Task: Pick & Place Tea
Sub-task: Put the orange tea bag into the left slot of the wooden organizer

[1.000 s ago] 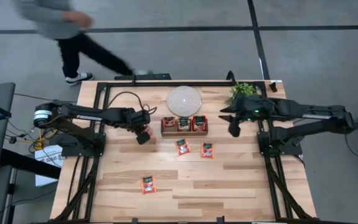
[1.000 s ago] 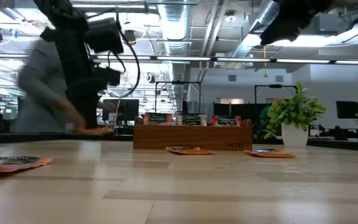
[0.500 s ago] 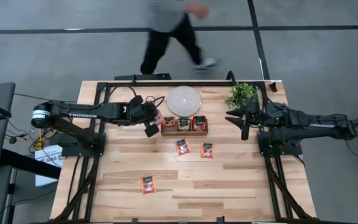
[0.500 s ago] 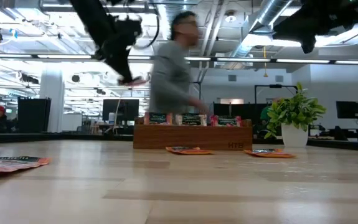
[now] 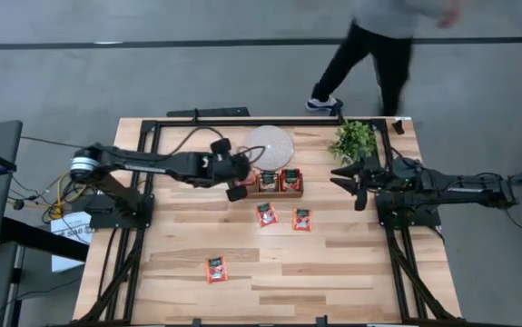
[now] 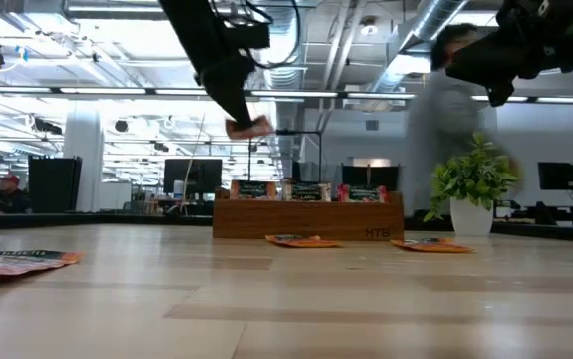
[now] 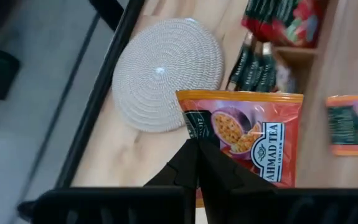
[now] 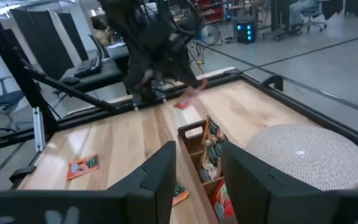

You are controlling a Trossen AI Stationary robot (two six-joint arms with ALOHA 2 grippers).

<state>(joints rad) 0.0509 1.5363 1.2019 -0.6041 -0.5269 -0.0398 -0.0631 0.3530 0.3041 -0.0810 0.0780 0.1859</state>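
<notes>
Holding an orange tea sachet (image 7: 247, 140) clamped between its fingers, the left gripper (image 5: 236, 186) hangs above the left end of the wooden tray (image 5: 269, 192). Woven disc (image 5: 270, 143) lies just beyond; plant (image 5: 354, 138) far right. Right gripper (image 5: 358, 182), fingers apart, waits right of the tray. Three loose sachets (image 5: 266, 214) lie nearer.

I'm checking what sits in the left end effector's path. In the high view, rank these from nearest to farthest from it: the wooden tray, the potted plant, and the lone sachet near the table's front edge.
Measured from the left end effector, which holds a tea sachet:
1. Wooden tray, right beside it, toward table centre.
2. Lone sachet, out toward the front edge.
3. Potted plant, at the far right corner, by the right arm.
</notes>
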